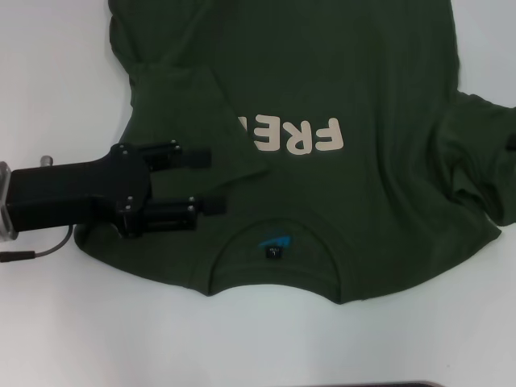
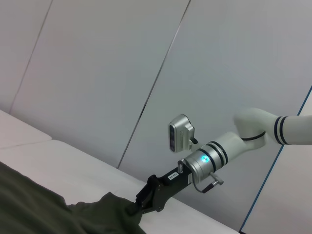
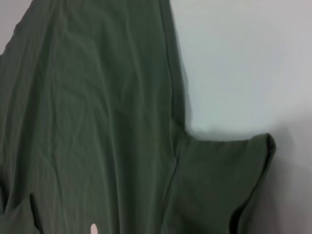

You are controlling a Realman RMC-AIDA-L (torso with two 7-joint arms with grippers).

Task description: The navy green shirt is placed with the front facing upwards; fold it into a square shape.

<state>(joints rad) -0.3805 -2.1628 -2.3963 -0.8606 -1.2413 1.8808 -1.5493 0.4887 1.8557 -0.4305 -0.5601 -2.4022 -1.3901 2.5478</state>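
Observation:
The navy green shirt (image 1: 363, 72) lies front up on the white table (image 1: 72, 322), collar and black neck tag (image 1: 275, 252) nearest me. Its left sleeve (image 1: 189, 105) is folded inward over the chest and covers part of the cream lettering (image 1: 302, 135). My left gripper (image 1: 205, 181) is open and hovers over the shirt's left shoulder, nothing between its fingers. In the left wrist view my right gripper (image 2: 138, 207) sits at the bunched right sleeve (image 2: 109, 207), shut on a raised peak of cloth. The right wrist view shows that sleeve (image 3: 219, 185) with a curled edge.
Bare white table surrounds the shirt on the left, the front and the far right (image 3: 243, 58). A dark strip (image 1: 379, 384) runs along the near edge. The white right arm (image 2: 253, 127) reaches in before a grey panelled wall (image 2: 97, 73).

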